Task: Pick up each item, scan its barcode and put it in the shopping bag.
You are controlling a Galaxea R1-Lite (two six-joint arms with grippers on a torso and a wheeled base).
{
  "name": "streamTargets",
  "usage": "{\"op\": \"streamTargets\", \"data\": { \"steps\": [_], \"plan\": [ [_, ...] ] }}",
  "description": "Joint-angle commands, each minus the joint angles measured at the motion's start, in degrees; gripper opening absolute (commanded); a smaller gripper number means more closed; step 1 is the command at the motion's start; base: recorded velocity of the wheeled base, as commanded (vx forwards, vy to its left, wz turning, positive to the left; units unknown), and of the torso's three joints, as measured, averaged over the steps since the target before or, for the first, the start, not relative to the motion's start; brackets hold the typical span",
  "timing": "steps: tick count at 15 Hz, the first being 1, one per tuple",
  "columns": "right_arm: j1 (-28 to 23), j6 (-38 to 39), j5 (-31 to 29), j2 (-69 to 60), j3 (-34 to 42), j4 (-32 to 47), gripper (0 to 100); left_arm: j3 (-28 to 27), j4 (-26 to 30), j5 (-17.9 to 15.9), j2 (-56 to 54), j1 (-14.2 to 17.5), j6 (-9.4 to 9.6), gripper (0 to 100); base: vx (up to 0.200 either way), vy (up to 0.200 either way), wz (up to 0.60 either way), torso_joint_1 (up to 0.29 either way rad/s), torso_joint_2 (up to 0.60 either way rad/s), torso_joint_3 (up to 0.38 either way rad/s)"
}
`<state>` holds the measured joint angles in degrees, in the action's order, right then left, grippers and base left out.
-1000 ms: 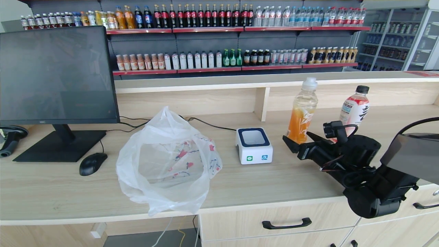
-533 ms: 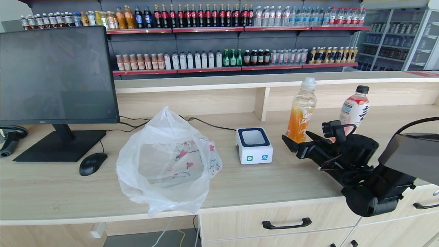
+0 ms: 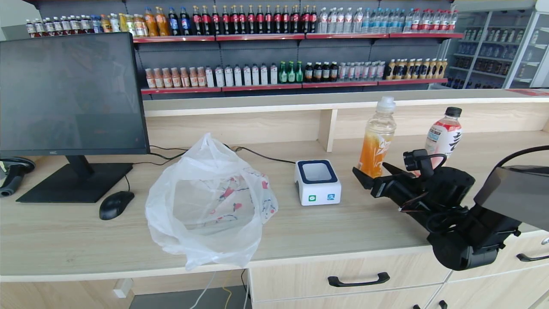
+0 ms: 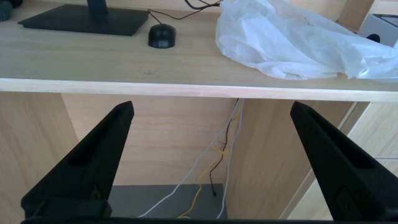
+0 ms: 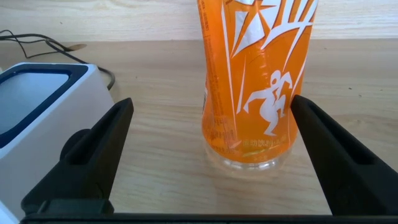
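The orange drink bottle (image 3: 378, 139) stands upright on the worktop (image 3: 343, 227), right of the white scanner (image 3: 317, 182). A red-and-white bottle (image 3: 444, 135) stands farther right, and the shopping bag (image 3: 210, 201) lies open left of the scanner. The right gripper (image 3: 374, 175) sits just on the near side of the orange drink bottle, its fingers spread wide and apart from it. The left gripper (image 4: 211, 124) hangs in front of the worktop's near edge, its fingers likewise spread.
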<state>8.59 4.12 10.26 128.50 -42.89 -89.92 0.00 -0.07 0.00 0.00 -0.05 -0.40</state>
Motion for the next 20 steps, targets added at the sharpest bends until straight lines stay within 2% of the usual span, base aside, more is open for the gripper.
{"op": "streamTargets", "data": {
  "steps": [1,10,13,20],
  "plan": [
    [0.02,0.01,0.02,0.35,-0.71,-0.08,100,0.0,-0.01,0.09,0.0,-0.04,0.05,100,0.0,0.0,0.0,0.0,0.0,0.0],
    [1.16,0.89,0.02,1.31,-2.64,-0.08,100,0.0,-0.01,0.0,0.0,-0.04,-0.04,100,0.0,0.0,0.0,0.0,0.0,0.0],
    [0.9,0.36,-0.51,1.84,-6.07,-0.08,100,0.0,-0.01,0.0,0.0,-0.04,0.05,100,0.0,0.0,0.0,0.0,0.0,0.0],
    [1.34,-2.8,-6.22,2.9,-12.4,0.18,100,0.0,-0.01,0.09,0.0,-0.04,-0.04,100,0.0,0.0,0.0,0.0,0.0,0.0]
  ]
}}
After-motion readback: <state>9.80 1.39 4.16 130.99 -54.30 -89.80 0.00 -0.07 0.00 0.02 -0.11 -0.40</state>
